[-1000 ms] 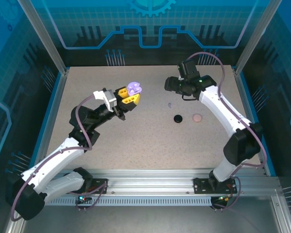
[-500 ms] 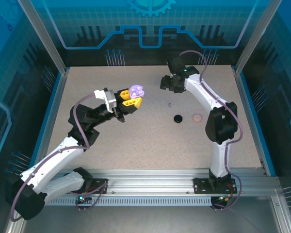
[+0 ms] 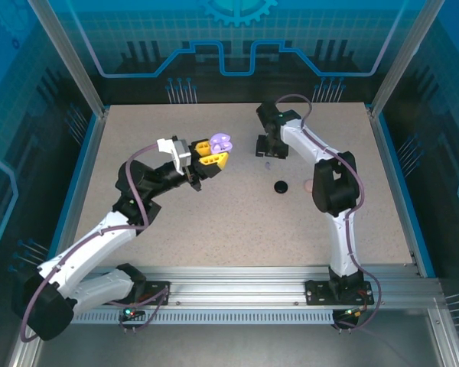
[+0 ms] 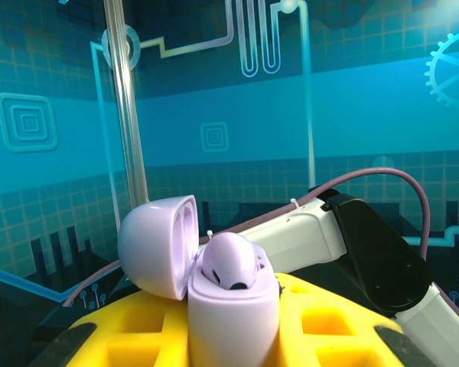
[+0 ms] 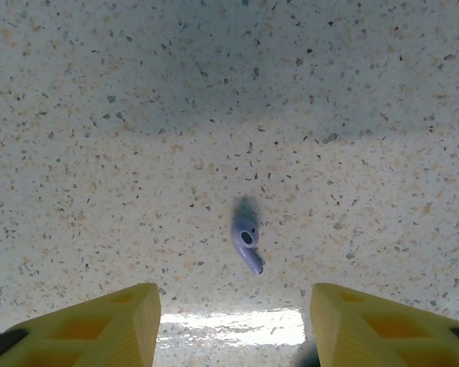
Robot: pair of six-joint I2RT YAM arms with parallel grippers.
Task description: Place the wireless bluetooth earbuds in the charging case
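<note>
Top external: left of centre, left gripper point(image 3: 210, 152) pinching open lavender charging case point(image 3: 220, 142).

Left wrist: same case point(image 4: 233, 306) clamped between yellow fingers point(image 4: 122, 336), lid point(image 4: 157, 245) swung left, seated earbud point(image 4: 228, 264) inside.

Top external, just right of centre: right gripper point(image 3: 266, 147) pointing down over loose earbud point(image 3: 268, 164) on speckled table point(image 3: 214, 222).

Right wrist: right gripper point(image 5: 236, 321) spread, yellow fingertips point(image 5: 99, 325) at lower edge. Loose earbud point(image 5: 246, 243), lavender, mid-frame on table, untouched.

Top external, further right: black case point(image 3: 281, 186), then pink case point(image 3: 308, 184) partly behind right arm.
</note>
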